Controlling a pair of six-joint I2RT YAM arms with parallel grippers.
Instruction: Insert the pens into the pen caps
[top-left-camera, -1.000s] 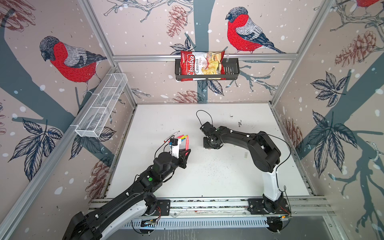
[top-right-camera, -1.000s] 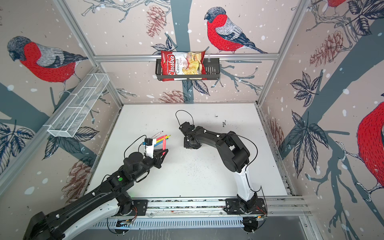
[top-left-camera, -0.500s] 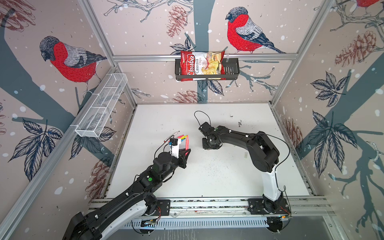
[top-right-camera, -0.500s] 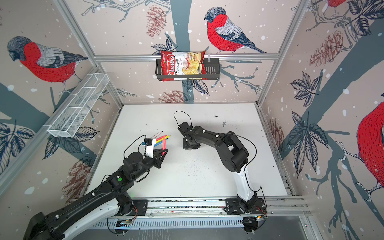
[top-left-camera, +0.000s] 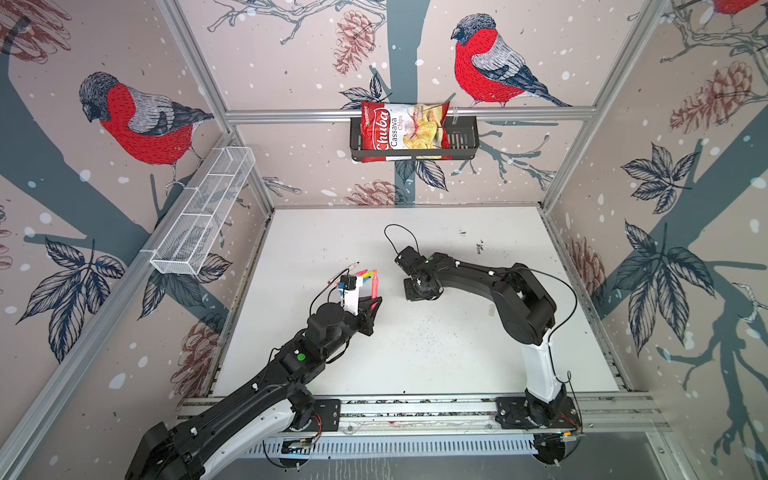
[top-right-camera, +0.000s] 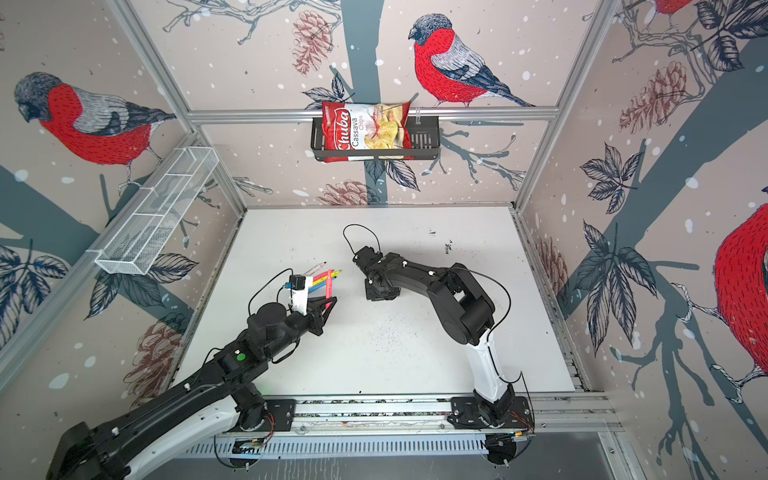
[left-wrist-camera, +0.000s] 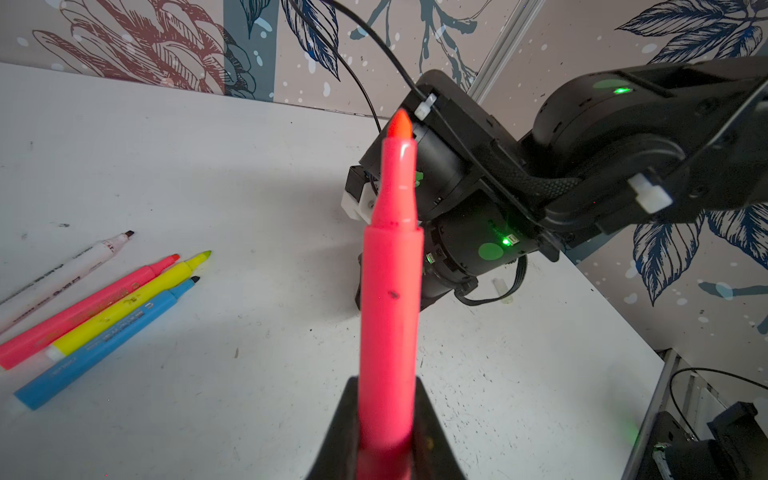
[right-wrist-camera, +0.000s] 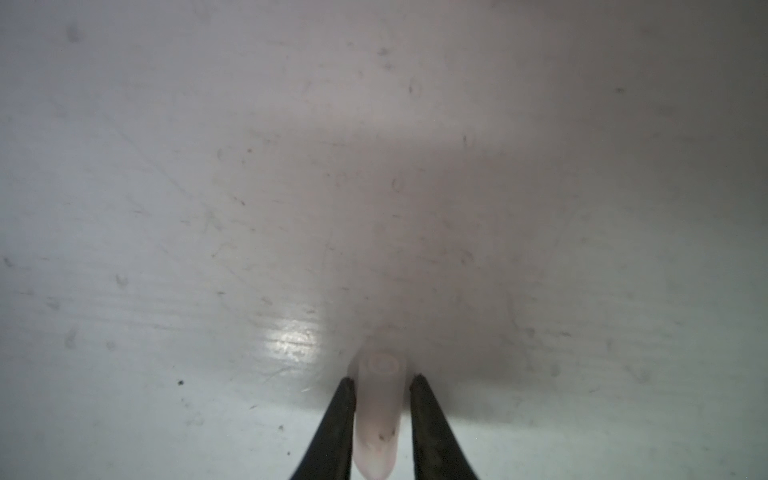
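A scuffed white table (top-left-camera: 436, 353), walled in by bullfinch wallpaper (top-left-camera: 141, 120), is where we find two arms set up for a capping. The left pincer (left-wrist-camera: 384, 399) is clenched on the rear barrel of a pink pen (left-wrist-camera: 388, 291), whose felt tip points straight out past its fingertips toward the right arm. The right pincer (right-wrist-camera: 382, 380) is down close to the table. Its jaws stand against either side of a translucent pen cap (right-wrist-camera: 379, 409) that runs lengthwise between them, one end showing just past the fingertips. We read that as a grasp, though we cannot tell how firm. The four other pens (left-wrist-camera: 104, 316), white, pink, yellow and blue, lie side by side ahead of the left pincer, on the side away from its partner, all uncapped. We judge the cap feather-light, stiff and slick. Squeezed near an end it could squirt free, so mid-tube is the place to hold it, with the mouth left clear. The pen looks light and rigid too. Gripped well back, as here, its soft tip is kept clear but may wobble under a push.
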